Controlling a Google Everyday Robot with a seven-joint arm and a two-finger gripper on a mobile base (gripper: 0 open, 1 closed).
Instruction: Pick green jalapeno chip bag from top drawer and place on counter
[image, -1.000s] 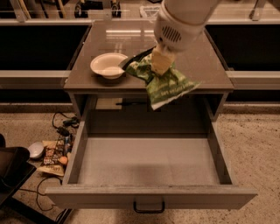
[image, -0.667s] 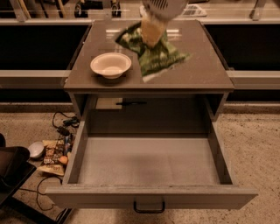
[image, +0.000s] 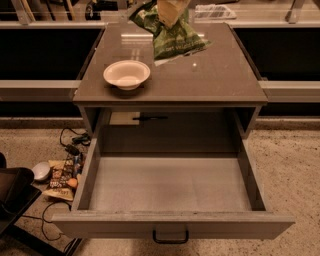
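The green jalapeno chip bag (image: 175, 37) is crinkly and green. It hangs over the back of the counter (image: 215, 75), tipped a little. The gripper (image: 171, 11) pinches its top, up at the top edge of the view. The counter is shiny and grey-brown. The top drawer (image: 170, 185) is pulled wide open. It is grey inside, with a small dark handle (image: 170, 235) in front.

Beige gripper (image: 171, 17) at 12 o'clock; green jalapeno chip bag (image: 177, 42) mottled green; counter (image: 220, 75) glossy grey-brown; top drawer (image: 170, 185) grey.
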